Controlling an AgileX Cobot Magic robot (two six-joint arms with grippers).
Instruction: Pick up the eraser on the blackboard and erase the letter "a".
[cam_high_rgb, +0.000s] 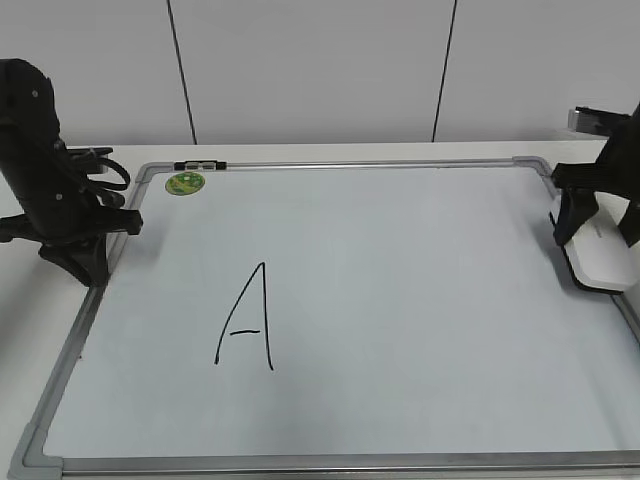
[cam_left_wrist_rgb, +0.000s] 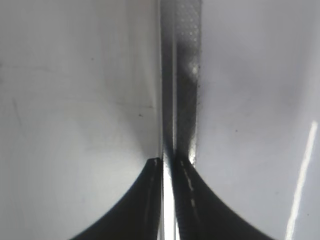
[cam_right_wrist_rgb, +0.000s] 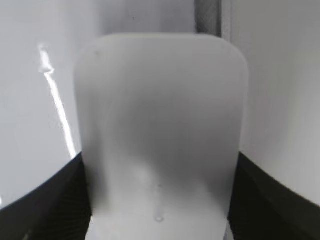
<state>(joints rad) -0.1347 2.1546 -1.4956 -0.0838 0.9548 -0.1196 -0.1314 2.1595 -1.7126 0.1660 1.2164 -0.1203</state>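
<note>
Right wrist view shows our right gripper (cam_right_wrist_rgb: 159, 200) clamped across the eraser (cam_right_wrist_rgb: 160, 125) at the blackboard's (cam_high_rgb: 400, 300) right edge, ready to wipe. Our left gripper (cam_left_wrist_rgb: 167, 162) rests closed on the left frame, seemingly steadying it. We see no small "a"

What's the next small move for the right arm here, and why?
Probably open the right tool and grip the eraser again. It sits at the right edge of the blackboard, gripped on both sides. The only writing visible is the tall capital A; no small "a" shows, so the A seems left to wipe.
</note>
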